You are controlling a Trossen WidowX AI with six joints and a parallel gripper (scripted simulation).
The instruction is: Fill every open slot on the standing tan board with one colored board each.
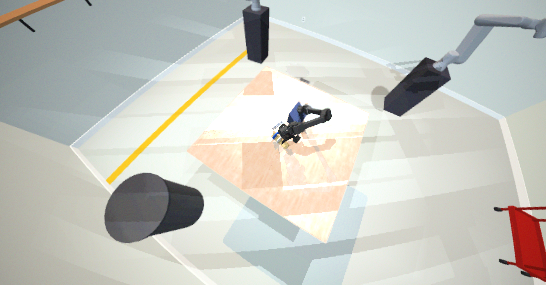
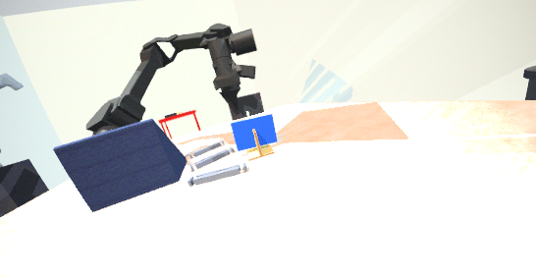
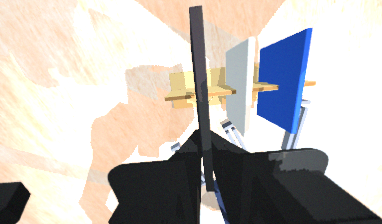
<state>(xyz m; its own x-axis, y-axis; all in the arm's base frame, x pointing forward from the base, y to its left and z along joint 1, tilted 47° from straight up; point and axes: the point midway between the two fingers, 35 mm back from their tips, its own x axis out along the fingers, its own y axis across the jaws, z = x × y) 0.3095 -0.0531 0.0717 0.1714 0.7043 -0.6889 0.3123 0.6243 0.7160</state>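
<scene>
One black board is pinched in my tool. The tips are squeezed on it, and it stands up on its edge. From the wrist, I see the black board sticking out past the tips, long and thin, and it runs across the tan board. It looks to be over the part of the tan board to the left of the white board. I cannot tell if the two touch, because the black board hides the spot where they cross.

The white board stands crosswise on the tan board, to the right of the black one in the wrist view. Next along is the blue board, and it stands crosswise too. There is a gap between the white and the blue. In the outside view, the blue board is in front and lower, and the black board is up behind it, under my tool.

Three gray holders lie on the worktop near the tan board. I see no board in them. A big dark blue block is by the arm. The arm goes up, reaches over, and points my tool down.
</scene>
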